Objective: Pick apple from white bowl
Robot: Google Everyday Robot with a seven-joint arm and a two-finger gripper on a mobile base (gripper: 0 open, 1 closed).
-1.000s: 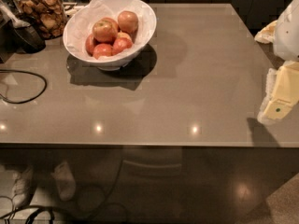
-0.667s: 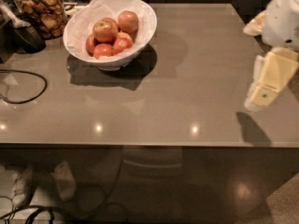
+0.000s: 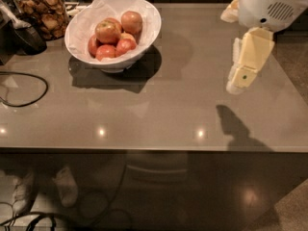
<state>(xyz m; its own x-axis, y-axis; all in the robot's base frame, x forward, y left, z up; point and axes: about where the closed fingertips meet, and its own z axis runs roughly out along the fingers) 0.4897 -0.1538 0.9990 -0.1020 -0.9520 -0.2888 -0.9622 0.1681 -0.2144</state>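
The white bowl with crumpled paper lining stands at the back left of the grey-brown table. It holds several apples. The apple, red-orange with a pale yellowish blush, lies on top of the pile at its left. A redder apple lies behind it to the right, and smaller ones sit below. My gripper, cream-coloured and hanging from the white arm, hovers above the table's right side. It is far to the right of the bowl and touches nothing.
A glass jar of brown snacks stands at the back left, with a dark utensil beside it. A black cable loops over the table's left edge. The table's front edge runs across the lower middle.
The arm has come further into view from the right edge, moving left over the table toward the bowl's side. The bowl and the apples have not moved.
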